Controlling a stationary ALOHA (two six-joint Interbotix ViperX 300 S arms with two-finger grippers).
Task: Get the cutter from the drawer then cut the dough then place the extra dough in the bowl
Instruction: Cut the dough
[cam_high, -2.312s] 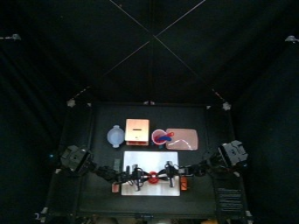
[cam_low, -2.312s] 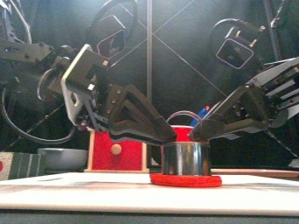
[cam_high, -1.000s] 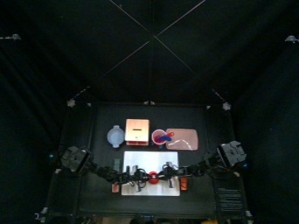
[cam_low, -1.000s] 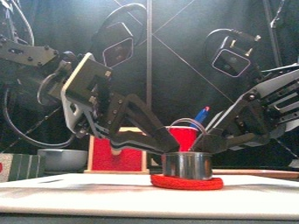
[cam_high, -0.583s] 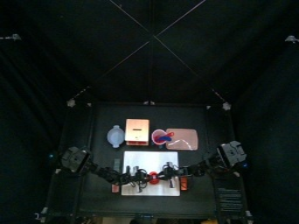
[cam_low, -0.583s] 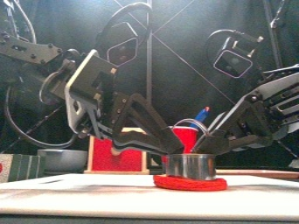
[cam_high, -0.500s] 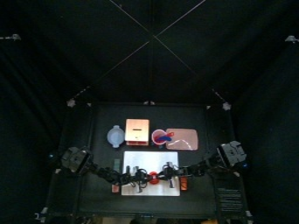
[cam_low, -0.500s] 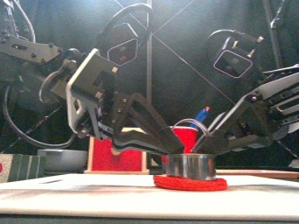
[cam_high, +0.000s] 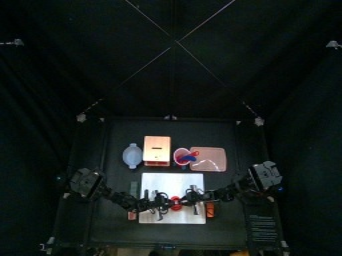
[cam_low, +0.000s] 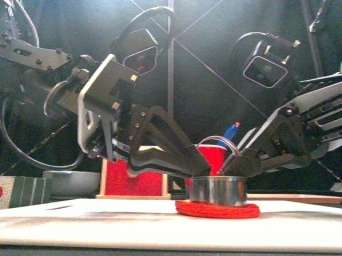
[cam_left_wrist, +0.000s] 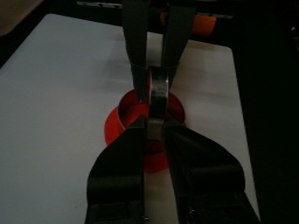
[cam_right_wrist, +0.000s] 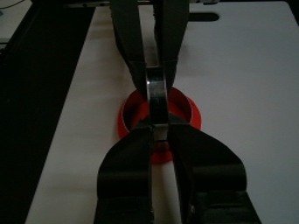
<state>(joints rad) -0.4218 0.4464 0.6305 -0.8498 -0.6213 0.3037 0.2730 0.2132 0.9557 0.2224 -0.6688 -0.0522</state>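
Left gripper (cam_low: 193, 171) and right gripper (cam_low: 231, 168) stay pinched on the cutter (cam_low: 218, 189), now pressed lower into the dough (cam_low: 198, 209)

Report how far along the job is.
Done: the cutter is out of the drawer and stands on the red dough on the white board. In hand: the left gripper and right gripper pinch its rim from either side. Left: the extra dough goes into the bowl.
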